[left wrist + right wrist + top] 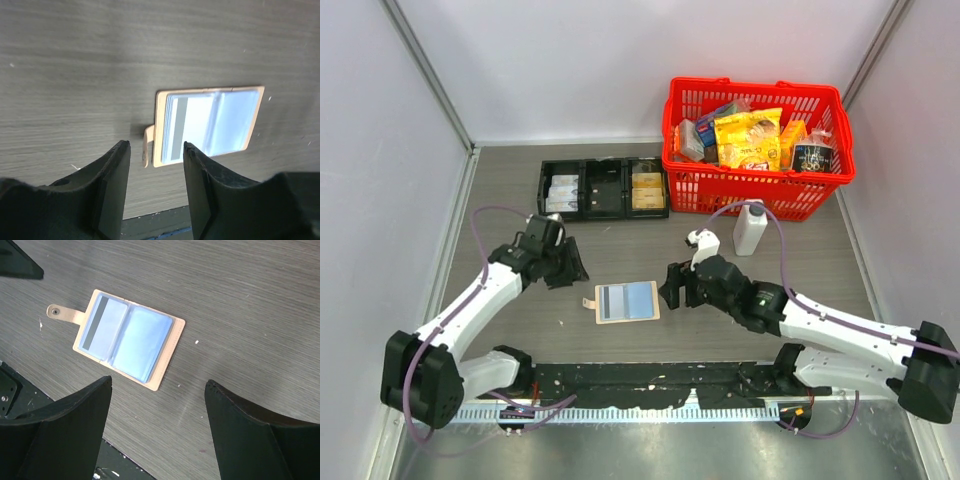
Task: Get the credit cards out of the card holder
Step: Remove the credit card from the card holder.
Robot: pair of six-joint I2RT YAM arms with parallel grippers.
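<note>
Tan card holder (628, 301) lies open, flat. L gripper (570, 276) at its 10 o'clock, R gripper (668, 290) at 3. Both w/ fingers apart, empty.

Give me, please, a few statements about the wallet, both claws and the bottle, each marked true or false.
1. The tan leather-like folding card holder lies open and flat on the grey table. True.
2. The left claw is clamped on the holder's snap tab. False: its jaws stand apart, empty, off the holder.
3. The right claw is open and holds nothing. True.
4. The white plastic bottle stands inside the red plastic basket. False: it stands on the table before the basket.
5. A pale card with a grey stripe sits in the holder's tab-side sleeve. True.
</note>
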